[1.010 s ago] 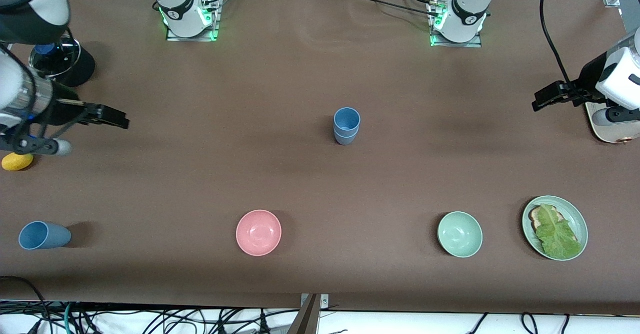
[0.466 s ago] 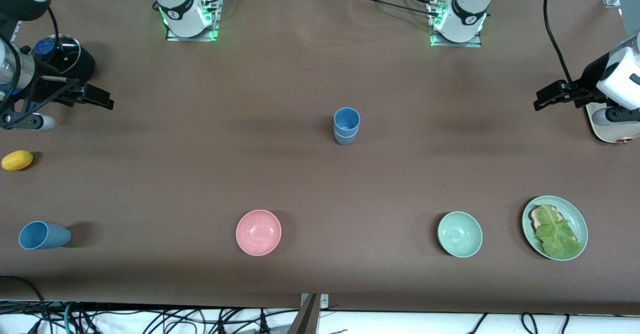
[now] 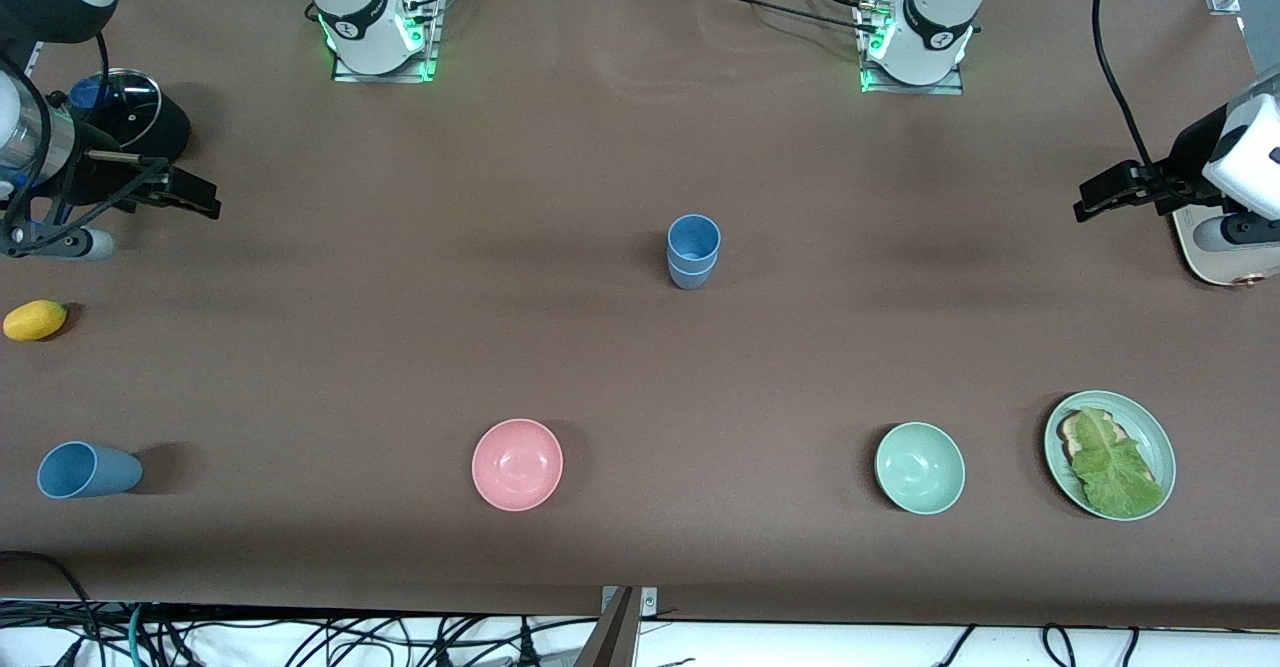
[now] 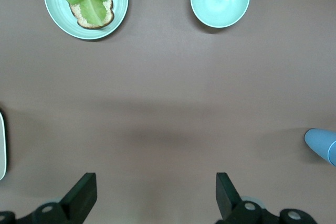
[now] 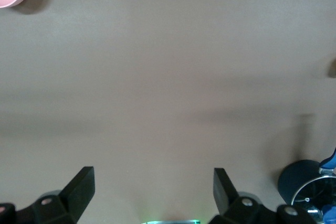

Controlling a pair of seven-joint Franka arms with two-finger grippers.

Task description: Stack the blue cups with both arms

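Observation:
Two blue cups (image 3: pixel 693 250) stand nested upright in the middle of the table, the brighter one inside the greyer one. The edge of the stack shows in the left wrist view (image 4: pixel 323 145). A third blue cup (image 3: pixel 88 469) lies on its side at the right arm's end, near the front camera. My left gripper (image 3: pixel 1097 195) is open and empty, held over the left arm's end of the table; it also shows in its wrist view (image 4: pixel 156 192). My right gripper (image 3: pixel 197 200) is open and empty over the right arm's end, seen in its wrist view too (image 5: pixel 153 187).
A pink bowl (image 3: pixel 517 464), a green bowl (image 3: pixel 920 467) and a green plate (image 3: pixel 1160 442) with bread and lettuce sit nearer the front camera. A yellow lemon (image 3: pixel 35 319) and a black pot with a glass lid (image 3: pixel 125 117) are at the right arm's end. A pale board (image 3: pixel 1215 257) lies under the left arm.
My right gripper has drawn back from over the lemon toward the black pot. My left gripper has drifted slightly toward its end of the table. The cups have not moved.

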